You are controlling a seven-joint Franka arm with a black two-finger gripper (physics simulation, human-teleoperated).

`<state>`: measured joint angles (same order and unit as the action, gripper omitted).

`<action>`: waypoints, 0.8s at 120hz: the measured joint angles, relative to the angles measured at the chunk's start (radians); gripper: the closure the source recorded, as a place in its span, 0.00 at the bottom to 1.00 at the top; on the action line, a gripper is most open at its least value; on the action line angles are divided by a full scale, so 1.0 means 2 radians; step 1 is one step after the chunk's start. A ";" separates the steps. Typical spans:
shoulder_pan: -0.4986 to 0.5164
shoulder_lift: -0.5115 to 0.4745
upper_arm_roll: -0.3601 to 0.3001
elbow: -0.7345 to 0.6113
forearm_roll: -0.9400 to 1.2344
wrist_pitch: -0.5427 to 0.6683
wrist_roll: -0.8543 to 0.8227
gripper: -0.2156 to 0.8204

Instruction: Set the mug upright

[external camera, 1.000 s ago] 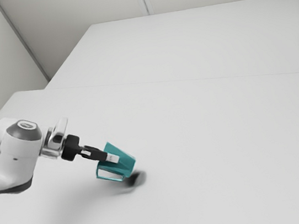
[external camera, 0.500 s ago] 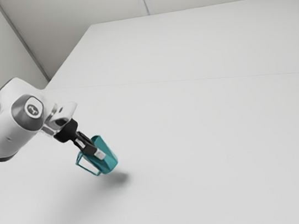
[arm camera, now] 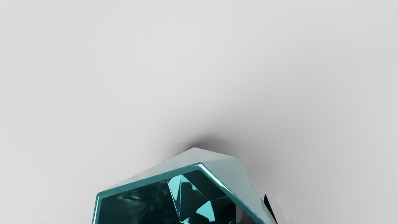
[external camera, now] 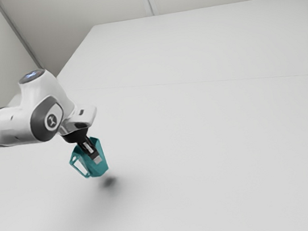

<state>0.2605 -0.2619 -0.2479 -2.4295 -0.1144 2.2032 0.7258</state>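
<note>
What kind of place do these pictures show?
Probably a simulated robot test room: a robot arm holds a teal mug over a white table, with plain pale walls behind.

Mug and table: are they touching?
Apart. The exterior view shows it: the mug is off the table, with a lighter strip of tabletop between its base and its dark shadow.

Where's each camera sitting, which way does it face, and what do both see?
Exterior view: at the arm's side, looking down at an angle across the table; the arm comes in from the view's left, ending in the claw around the mug's side wall.
Wrist view: on the arm's end, looking past the claw into the mug's mouth, table beyond; a fingertip shows beside the outer wall.
Shared: mug, table, part of the claw.
</note>
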 joint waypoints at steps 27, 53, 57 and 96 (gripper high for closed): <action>0.000 0.012 -0.011 -0.001 0.057 0.038 -0.077 0.94; -0.001 0.029 -0.020 -0.002 0.090 0.067 -0.142 0.94; -0.001 0.032 -0.020 -0.003 0.092 0.071 -0.150 0.94; -0.003 0.056 -0.032 -0.003 0.119 0.096 -0.227 0.94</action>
<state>0.2545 -0.1501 -0.3122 -2.4349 0.1233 2.3952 0.2721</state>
